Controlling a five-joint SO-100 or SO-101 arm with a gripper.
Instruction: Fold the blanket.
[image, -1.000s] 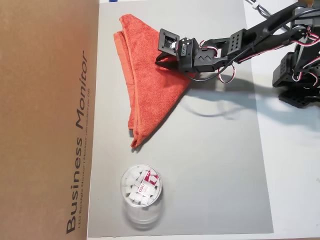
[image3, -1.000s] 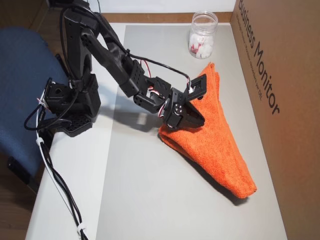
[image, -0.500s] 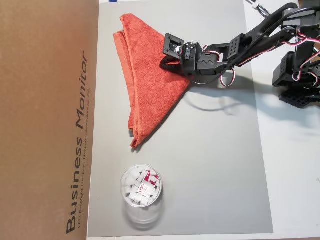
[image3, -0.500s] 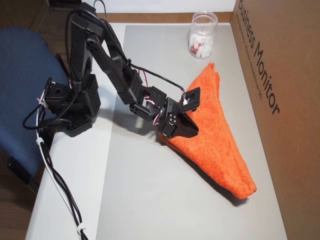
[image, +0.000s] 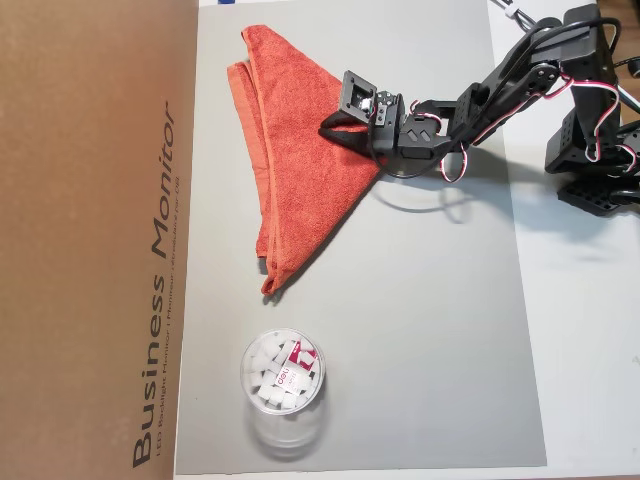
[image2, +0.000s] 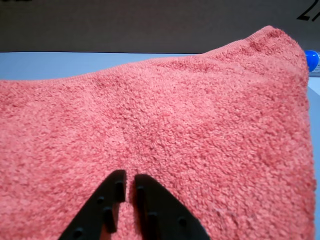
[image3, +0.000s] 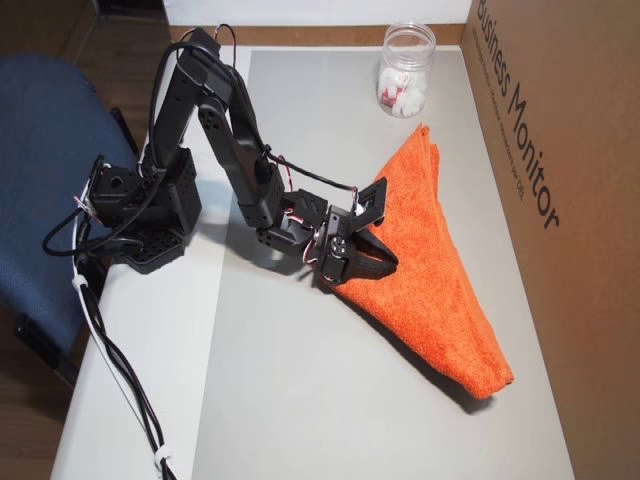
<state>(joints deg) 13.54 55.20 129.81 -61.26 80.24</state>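
Gripper (image2: 126, 181) low over blanket (image: 300, 150), jaws nearly together w/ only a thin slit between, tips resting on or just above the terry pile in wrist view. No fold of cloth visibly pinched in the slit, so probably clenched empty, pressing rather than grasping; cannot fully rule out a few loops caught. In both overhead views gripper (image: 325, 128) (image3: 385, 262) sits at the blanket's apex nearest the arm base, tips pointing away from base toward the cardboard box (image: 95, 240).

Blanket (image3: 430, 270) already folded into a triangle, doubled layers showing along the long edge. Lies on the grey mat (image: 430, 330), long edge running beside the box, just apart from it. Third corner points back at the arm, right under the wrist. So bulk of cloth lies ahead of the jaws; long axis runs crosswise to the gripper's reach.

Judgement: first diagonal fold looks done. A next fold likely needs one end corner carried along the long axis to the other; both ends lie off to the sides of the jaws, not ahead. Apex under jaws is the closest grab point.

Clear cup (image: 283, 392) w/ white bits inside stands on the mat past one blanket tip, near but not touching (image3: 405, 72). Risk: sweeping a corner that way could knock it.
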